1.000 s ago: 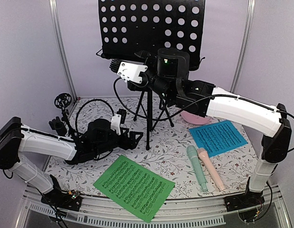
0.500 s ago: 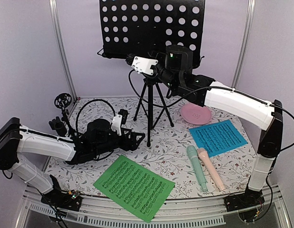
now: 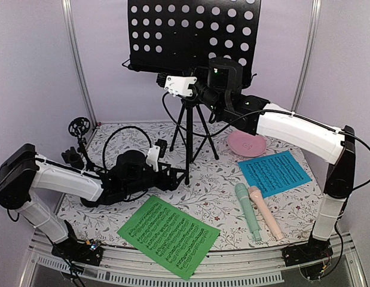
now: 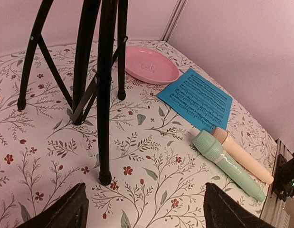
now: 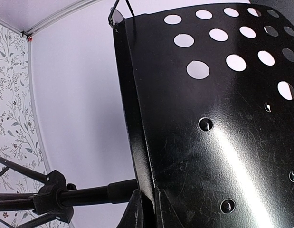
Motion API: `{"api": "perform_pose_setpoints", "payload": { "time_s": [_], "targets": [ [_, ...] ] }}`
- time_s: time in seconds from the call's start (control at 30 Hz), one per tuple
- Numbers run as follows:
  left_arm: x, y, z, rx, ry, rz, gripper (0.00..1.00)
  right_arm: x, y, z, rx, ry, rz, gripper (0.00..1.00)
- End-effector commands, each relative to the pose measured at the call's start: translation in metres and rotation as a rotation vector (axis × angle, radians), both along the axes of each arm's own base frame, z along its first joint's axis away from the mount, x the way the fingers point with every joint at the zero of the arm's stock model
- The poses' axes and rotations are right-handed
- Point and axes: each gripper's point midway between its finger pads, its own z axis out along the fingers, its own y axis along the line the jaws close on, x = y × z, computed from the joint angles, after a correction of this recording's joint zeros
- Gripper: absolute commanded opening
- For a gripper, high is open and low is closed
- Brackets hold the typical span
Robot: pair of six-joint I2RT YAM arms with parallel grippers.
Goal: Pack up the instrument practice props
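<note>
Floral table (image 3: 220,191), right hand (image 5: 147,209) on music desk (image 3: 190,30)

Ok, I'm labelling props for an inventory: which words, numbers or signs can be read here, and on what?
No readable text anywhere.
Blue page: printed music, too small to read.
Green page: printed music, too small to read.
Pink dish: faint raised mark, illegible.
Desk: none.
</note>
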Motion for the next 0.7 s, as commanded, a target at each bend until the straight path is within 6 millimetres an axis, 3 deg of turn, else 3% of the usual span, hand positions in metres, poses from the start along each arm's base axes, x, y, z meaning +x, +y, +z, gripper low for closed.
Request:
{"api": "perform_pose_setpoints", "payload": {
  "time_s": [0.0,0.3,0.47,0.57,0.67],
  "targets": [
    [0.018,-0.014,0.026,-0.013,-0.106,0.027,0.85,0.000,-0.002,0.008,0.093,0.027,0.004,0.00],
    [0.081,-0.033,0.064,0.005,-0.243,0.079,0.86,-0.023,-0.005,0.049,0.171,0.010,0.028,0.00],
    [0.106,-0.035,0.073,0.024,-0.299,0.087,0.79,-0.028,-0.005,0.060,0.198,0.002,0.038,0.00],
    [0.114,-0.039,0.068,0.059,-0.322,0.095,0.75,-0.031,-0.002,0.068,0.218,-0.003,0.053,0.00],
    [0.118,-0.041,0.063,0.068,-0.341,0.106,0.63,-0.033,-0.002,0.073,0.231,-0.006,0.060,0.00]
  ]
}}
